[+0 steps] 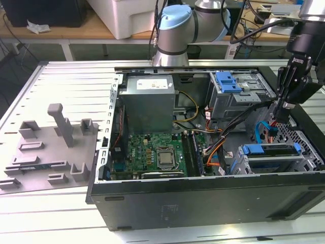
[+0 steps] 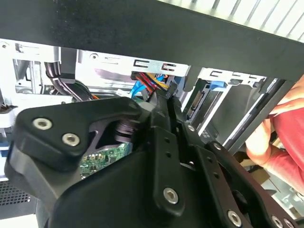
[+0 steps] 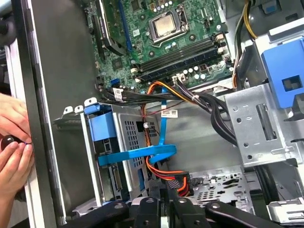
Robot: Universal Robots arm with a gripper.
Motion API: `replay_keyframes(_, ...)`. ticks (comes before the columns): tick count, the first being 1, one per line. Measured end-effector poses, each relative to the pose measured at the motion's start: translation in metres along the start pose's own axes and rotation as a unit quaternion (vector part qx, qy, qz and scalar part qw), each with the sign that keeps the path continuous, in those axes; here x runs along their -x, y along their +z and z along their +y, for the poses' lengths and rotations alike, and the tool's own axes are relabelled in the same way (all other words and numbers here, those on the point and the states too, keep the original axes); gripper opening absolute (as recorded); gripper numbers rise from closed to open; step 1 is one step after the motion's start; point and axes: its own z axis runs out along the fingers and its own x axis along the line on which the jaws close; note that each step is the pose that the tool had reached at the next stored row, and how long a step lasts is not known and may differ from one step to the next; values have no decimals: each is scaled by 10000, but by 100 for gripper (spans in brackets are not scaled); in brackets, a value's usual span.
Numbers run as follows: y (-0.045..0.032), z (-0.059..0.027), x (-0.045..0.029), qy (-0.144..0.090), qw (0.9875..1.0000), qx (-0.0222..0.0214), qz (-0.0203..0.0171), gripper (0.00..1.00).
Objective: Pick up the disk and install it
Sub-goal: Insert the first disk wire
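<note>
Nearest in the exterior view is the black wall of the computer case (image 1: 203,203), which lies on its side with the panel off, I judge so that the arm can reach in from above. The gripper (image 1: 281,116) hangs inside at the exterior view's right, just above the drive cage (image 1: 307,163). There the disk (image 1: 271,151) sits slotted in, blue frame edge outward. The power supply (image 1: 150,94) bears a white sticker whose print I cannot make out.

In the second wrist view the gripper (image 2: 167,95) points at a bunch of coloured wires (image 2: 149,83); a person's hand (image 2: 261,140) is beyond the case edge.

In the first wrist view the gripper (image 3: 164,192) has its jaws together at a black plug (image 3: 183,180) on orange wires. Whether they nip it I cannot tell. The disk (image 3: 128,137) stands beside it in the cage, apparently seated, with a flat blue cable (image 3: 142,154) across it. Two hands (image 3: 12,142) beyond the case wall hold a small black object.
</note>
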Motion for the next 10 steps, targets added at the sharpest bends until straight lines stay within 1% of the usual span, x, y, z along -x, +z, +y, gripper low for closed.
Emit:
replay_keyframes(1,1,0,0,0,10000,7,19,16)
replay_keyframes(3,2,0,1,-2,10000,15,51,16)
replay_keyframes(4,3,-1,1,-6,9999,29,102,16)
replay_keyframes(5,2,0,0,-5,9999,33,115,16)
replay_keyframes(7,7,9,-6,-7,9999,33,115,16)
replay_keyframes(9,20,63,-37,-3,9999,24,112,16)
replay_keyframes(10,14,89,-50,0,9999,15,110,16)
